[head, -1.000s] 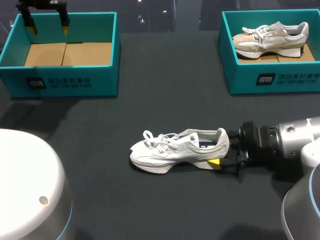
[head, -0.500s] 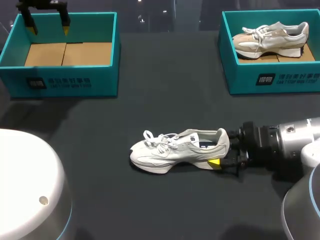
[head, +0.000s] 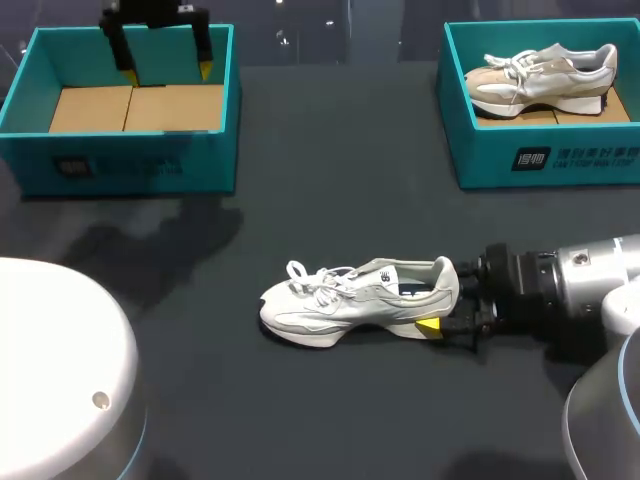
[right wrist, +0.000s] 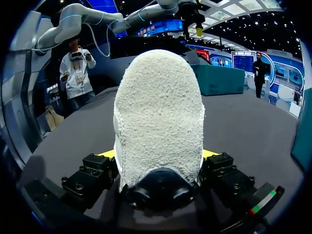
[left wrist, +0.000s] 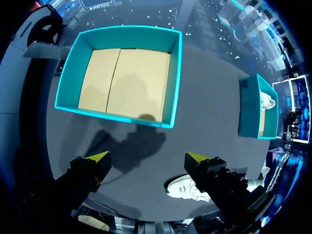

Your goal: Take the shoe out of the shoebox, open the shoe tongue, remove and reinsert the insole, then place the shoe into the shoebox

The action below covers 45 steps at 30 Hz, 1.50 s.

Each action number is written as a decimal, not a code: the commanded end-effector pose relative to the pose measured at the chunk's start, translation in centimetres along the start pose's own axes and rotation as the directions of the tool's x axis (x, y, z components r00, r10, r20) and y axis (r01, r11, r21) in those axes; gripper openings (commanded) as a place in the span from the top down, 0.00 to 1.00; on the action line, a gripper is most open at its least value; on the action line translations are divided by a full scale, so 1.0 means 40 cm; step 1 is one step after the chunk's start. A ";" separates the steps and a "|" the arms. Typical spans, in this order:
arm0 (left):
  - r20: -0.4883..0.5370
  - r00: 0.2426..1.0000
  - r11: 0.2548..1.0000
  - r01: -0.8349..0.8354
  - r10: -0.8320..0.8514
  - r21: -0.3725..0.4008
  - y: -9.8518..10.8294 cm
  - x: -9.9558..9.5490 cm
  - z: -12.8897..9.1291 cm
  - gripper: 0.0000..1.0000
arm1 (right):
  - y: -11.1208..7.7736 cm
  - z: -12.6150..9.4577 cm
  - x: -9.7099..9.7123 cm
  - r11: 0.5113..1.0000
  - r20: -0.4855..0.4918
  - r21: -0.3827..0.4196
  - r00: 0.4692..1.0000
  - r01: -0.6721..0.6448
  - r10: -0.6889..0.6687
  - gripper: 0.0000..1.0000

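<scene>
A white lace-up shoe (head: 350,298) lies on its sole in the middle of the dark table, toe to the left. My right gripper (head: 442,300) comes in from the right and is shut on its heel. In the right wrist view the fuzzy heel (right wrist: 158,112) fills the gap of the right gripper (right wrist: 158,156), a yellow tip showing on either side. My left gripper (head: 165,62) hangs open and holds nothing above the far wall of the empty teal shoebox (head: 130,160). From the left wrist the left gripper (left wrist: 146,158) looks down on that shoebox (left wrist: 174,78), with the shoe (left wrist: 187,187) under it.
A second teal shoebox (head: 540,160) at the back right holds another white and beige shoe (head: 545,72); it also shows as the far shoebox (left wrist: 248,107) in the left wrist view. My arms' white bases sit at the near corners.
My left gripper has shifted to the right along the far side of the empty shoebox. The right gripper and the shoe have stayed put.
</scene>
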<state>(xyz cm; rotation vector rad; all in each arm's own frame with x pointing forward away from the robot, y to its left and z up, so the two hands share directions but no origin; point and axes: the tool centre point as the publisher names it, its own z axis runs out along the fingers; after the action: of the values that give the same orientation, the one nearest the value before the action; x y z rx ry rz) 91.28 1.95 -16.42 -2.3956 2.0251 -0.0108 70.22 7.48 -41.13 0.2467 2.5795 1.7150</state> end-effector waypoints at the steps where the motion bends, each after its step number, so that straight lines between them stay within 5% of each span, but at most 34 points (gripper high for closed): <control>1: 0.020 1.000 0.998 0.000 -0.001 0.056 0.094 0.051 0.001 0.00 | 0.001 0.000 0.003 1.000 0.002 0.003 1.000 0.000 0.000 1.00; 23: 0.023 0.994 0.992 -0.103 0.105 -0.078 0.419 0.366 0.055 0.00 | 0.001 0.000 0.003 1.000 0.002 0.003 1.000 0.000 0.000 1.00; 40: 0.022 0.993 0.990 -0.111 0.114 -0.090 0.433 0.373 0.055 0.00 | 0.001 0.000 0.003 1.000 0.002 0.003 1.000 0.000 0.000 1.00; 45: 0.032 0.999 0.985 -0.022 0.027 -0.173 0.499 0.439 0.095 0.00 | 0.001 0.000 0.003 1.000 0.002 0.003 1.000 0.000 0.000 1.00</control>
<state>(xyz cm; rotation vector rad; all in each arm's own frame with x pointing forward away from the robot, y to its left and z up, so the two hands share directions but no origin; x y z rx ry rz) 74.82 -16.52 -19.12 -2.4379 2.1123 0.1790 70.22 7.47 -41.14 0.2466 2.5790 1.7150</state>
